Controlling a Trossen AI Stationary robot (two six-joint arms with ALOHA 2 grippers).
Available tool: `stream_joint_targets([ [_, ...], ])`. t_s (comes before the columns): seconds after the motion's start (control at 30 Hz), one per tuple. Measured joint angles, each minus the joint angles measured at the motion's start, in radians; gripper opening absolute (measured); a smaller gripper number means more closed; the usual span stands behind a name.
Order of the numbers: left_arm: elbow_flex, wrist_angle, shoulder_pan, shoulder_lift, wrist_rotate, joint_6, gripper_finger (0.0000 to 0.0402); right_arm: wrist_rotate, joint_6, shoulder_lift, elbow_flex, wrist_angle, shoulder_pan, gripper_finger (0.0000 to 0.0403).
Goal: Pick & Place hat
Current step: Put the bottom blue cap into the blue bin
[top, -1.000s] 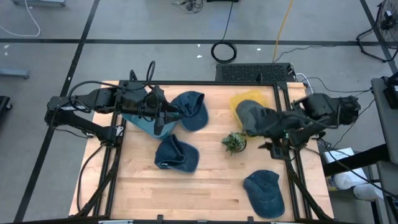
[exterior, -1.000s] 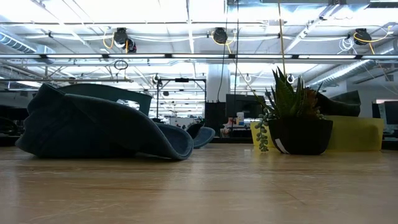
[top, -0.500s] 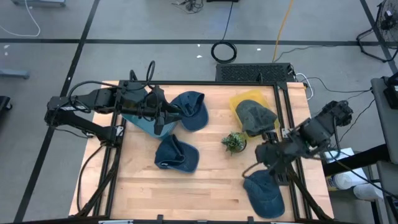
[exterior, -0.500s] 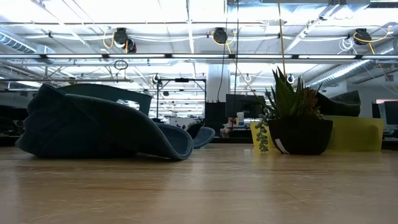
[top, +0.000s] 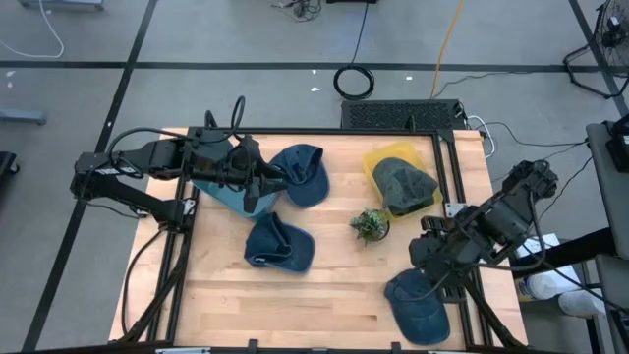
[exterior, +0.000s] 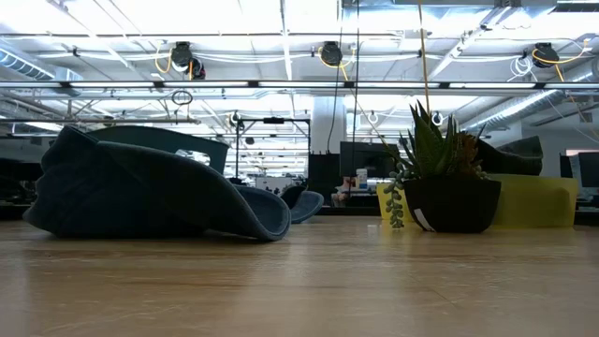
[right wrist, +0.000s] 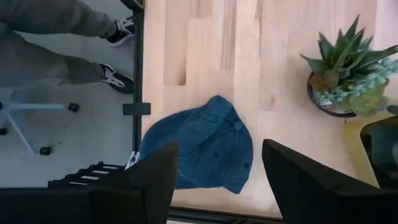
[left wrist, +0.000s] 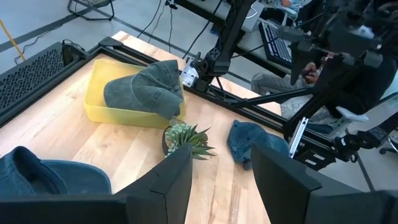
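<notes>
High view shows the left gripper (top: 263, 183) at the far left of the pale wooden table (top: 334, 295), hovering over a teal plastic bin beside a blue denim cap (top: 303, 174), its fingers parted and empty. A second blue cap (top: 278, 243) lies just nearer, with bare boards open toward the front edge. At centre stands a small potted succulent (top: 371, 224). Behind it, a yellow plastic bin (top: 393, 162) holds a grey-green cap (top: 405, 184). At the front right corner, the right gripper (top: 421, 258) hangs above a third blue denim cap (right wrist: 202, 144), fingers spread and empty; the arm hides part of that cap from overhead.
</notes>
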Motion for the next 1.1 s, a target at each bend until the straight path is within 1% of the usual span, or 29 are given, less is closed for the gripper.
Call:
stream_joint_targets([
  [0.1,0.000,0.000,0.000,0.000,0.000,0.000,0.0170,-0.006,-0.001,0.001,-0.041,0.045,0.016,0.0219],
  [0.23,0.000,-0.008,0.000,0.000,0.000,0.000,0.0170,-0.034,0.013,0.000,-0.082,0.155,0.052,0.0219],
  [0.57,0.000,-0.016,0.000,0.000,-0.001,0.000,0.0170,-0.032,0.191,0.023,-0.157,0.274,0.156,0.0219],
  [0.73,0.000,-0.020,0.000,0.000,-0.001,0.001,0.0170,-0.030,0.193,0.058,-0.220,0.286,0.223,0.0219],
  [0.9,0.000,-0.031,0.000,0.000,-0.001,0.002,0.0170,-0.030,0.229,0.068,-0.320,0.302,0.275,0.0219],
  [1.1,0.000,-0.034,0.000,0.000,-0.001,-0.001,0.0170,-0.030,0.147,0.068,-0.450,0.314,0.304,0.0219],
])
